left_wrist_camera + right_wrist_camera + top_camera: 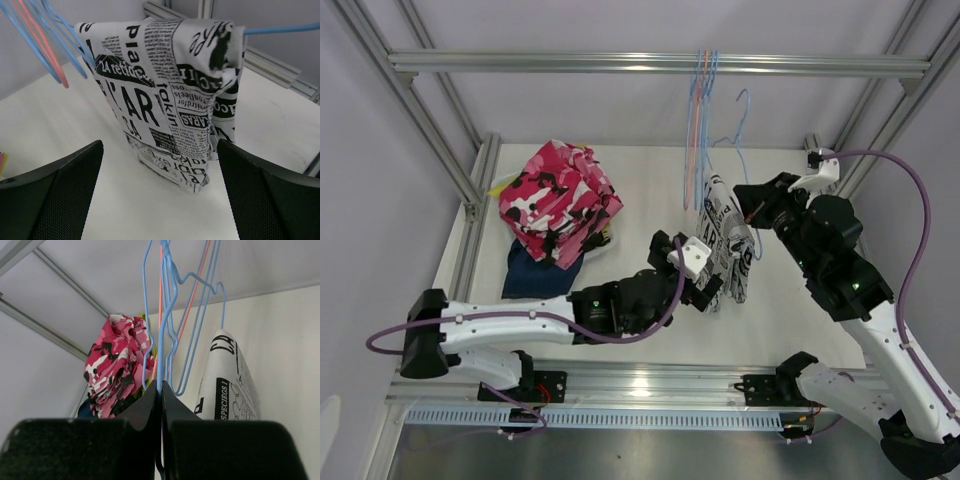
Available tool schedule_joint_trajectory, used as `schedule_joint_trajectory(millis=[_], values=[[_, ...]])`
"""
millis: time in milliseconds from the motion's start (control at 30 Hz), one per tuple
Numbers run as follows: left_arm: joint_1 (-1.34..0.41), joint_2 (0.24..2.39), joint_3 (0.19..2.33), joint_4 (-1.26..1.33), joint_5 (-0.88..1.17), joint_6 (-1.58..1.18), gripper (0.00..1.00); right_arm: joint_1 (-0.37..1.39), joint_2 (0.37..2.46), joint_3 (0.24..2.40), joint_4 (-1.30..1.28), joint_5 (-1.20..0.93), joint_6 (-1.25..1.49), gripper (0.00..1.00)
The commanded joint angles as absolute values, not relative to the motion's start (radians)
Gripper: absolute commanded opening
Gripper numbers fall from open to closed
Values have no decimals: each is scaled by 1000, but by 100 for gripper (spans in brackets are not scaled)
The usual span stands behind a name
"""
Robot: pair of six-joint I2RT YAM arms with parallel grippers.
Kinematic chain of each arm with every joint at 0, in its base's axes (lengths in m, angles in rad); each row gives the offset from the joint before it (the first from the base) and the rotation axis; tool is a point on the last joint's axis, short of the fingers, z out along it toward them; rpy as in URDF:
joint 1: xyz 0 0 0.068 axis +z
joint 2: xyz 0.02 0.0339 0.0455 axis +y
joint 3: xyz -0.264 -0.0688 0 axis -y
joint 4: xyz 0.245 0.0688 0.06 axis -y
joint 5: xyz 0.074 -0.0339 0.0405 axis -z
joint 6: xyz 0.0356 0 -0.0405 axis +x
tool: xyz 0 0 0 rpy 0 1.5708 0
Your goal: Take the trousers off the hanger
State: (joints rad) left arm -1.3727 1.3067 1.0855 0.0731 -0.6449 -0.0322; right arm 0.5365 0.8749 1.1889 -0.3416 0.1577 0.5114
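Note:
White trousers with black newspaper lettering (pixel 728 245) (pixel 170 100) (pixel 227 385) hang folded over a blue wire hanger (pixel 280 29). Their lower hem hangs above the white table. My right gripper (pixel 754 213) (pixel 160 390) is shut on that hanger's blue wire, to the right of the cloth. At the trousers' lower end my left gripper (pixel 712 290) (pixel 160 190) stands wide open. Its two black fingers (pixel 55 195) sit either side of the hem and short of it, with nothing between them.
Several bare blue and pink hangers (pixel 703 100) (pixel 45 45) (pixel 170 315) hang from the top rail (pixel 570 62). At the back left lies a pile: pink-red patterned trousers (pixel 560 200) (pixel 115 370) on top, a navy pair (pixel 540 272) below, a yellow edge (pixel 500 188). Frame posts border the table.

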Motion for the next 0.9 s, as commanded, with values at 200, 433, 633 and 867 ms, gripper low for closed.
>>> schedule_joint_trajectory(millis=[200,433,633,867], values=[[-1391,1428,1153,330,-765,110,99,640,839,1203,-248,391,498,0],[-1397,1529,1229,362,-752,149,99,646,775,1189,-261,403,514,0],[-1410,1594,1272,348,-745,144,99,644,755,1181,-268,396,508,0],[-1405,1660,1299,383,-764,172,99,646,723,1174,-282,380,512,0]])
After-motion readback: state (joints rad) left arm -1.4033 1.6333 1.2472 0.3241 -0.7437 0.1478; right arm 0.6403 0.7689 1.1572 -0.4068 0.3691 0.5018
